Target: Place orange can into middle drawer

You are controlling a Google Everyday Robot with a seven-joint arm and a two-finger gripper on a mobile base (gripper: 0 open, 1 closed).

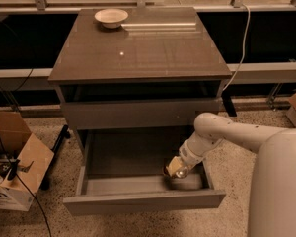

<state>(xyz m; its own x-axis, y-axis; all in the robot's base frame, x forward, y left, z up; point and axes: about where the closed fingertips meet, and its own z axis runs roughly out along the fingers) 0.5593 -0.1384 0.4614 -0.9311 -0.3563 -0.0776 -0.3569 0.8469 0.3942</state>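
Pincer (171,170) gripped orange can (178,167), low inside open middle drawer (138,201), at drawer's 4 o'clock corner. Pale bowl (111,17) sat on worktop (138,53), 11 o'clock.

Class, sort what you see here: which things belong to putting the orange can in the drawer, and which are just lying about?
Job in hand: orange can; open middle drawer; gripper, down in the drawer at the can.

Lying about: bowl on the cabinet; cardboard box left of it; cable.

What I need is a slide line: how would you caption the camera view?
Tool holds can low inside open drawer, near its front right.
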